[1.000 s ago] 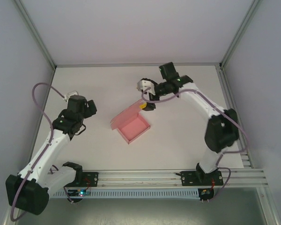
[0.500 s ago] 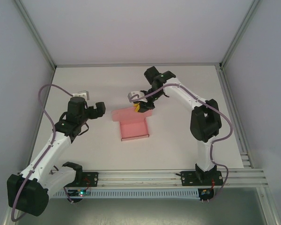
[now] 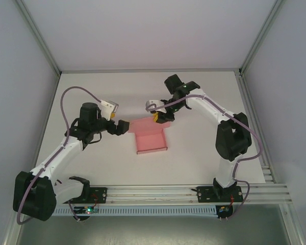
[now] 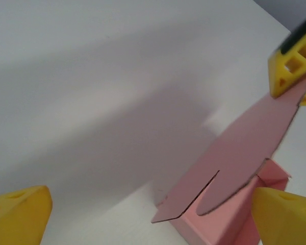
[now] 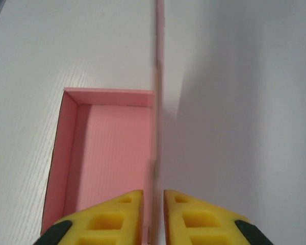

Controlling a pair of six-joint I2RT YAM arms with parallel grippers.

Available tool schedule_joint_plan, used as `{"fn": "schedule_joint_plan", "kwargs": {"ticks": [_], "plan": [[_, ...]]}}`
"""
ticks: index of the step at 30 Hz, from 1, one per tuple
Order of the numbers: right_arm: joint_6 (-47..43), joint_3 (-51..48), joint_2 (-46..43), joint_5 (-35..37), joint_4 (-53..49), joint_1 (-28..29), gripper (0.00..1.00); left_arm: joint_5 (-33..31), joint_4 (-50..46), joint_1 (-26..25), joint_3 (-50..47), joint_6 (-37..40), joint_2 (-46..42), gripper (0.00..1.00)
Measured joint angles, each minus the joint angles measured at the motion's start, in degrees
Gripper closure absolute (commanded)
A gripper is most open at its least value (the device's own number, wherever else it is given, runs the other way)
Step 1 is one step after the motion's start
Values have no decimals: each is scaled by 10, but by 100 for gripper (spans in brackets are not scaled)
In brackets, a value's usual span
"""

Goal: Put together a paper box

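Near the middle of the table (image 3: pixel 204 138), your right gripper (image 3: pixel 156 117) pinches the lid (image 3: pixel 142 124) of the paper box (image 3: pixel 151 142) upright, probably to fold it shut, while your left gripper (image 3: pixel 120 127) hovers spread wide beside it, likely to brace.

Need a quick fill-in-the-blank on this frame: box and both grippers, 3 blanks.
The paper box on the table is ___ in colour.
The right gripper is ___ on its raised lid.
The left gripper, beside the box, has its jaws ___.
Missing words: pink; shut; open.
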Motion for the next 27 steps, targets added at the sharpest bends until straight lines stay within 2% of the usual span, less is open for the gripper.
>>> {"fn": "schedule_joint_plan", "kwargs": {"ticks": [3,4,9,15,17,19,23,25,27], "plan": [[28,-39,-32,2,31,-5,53,32,-24,0,21,42,28,0],[40,-54,-45,2,43,-7,42,42,-34,0,29,55,37,0],[85,-138,-120,14,99,-16,32,70,-91,0,62,121,56,0],[167,-231,-170,35,172,-46,31,53,-145,0,67,165,57,0],[196,-257,-172,39,198,-53,34,53,-155,0,67,172,59,0],[219,-282,-173,42,222,-56,38,53,-157,0,67,175,66,0],[253,-306,-173,46,250,-56,55,53,-172,0,85,174,106,5],[265,-307,-173,49,262,-56,64,59,-183,0,102,176,132,11],[271,-307,-173,51,269,-56,67,69,-189,-1,118,179,151,25]]}}
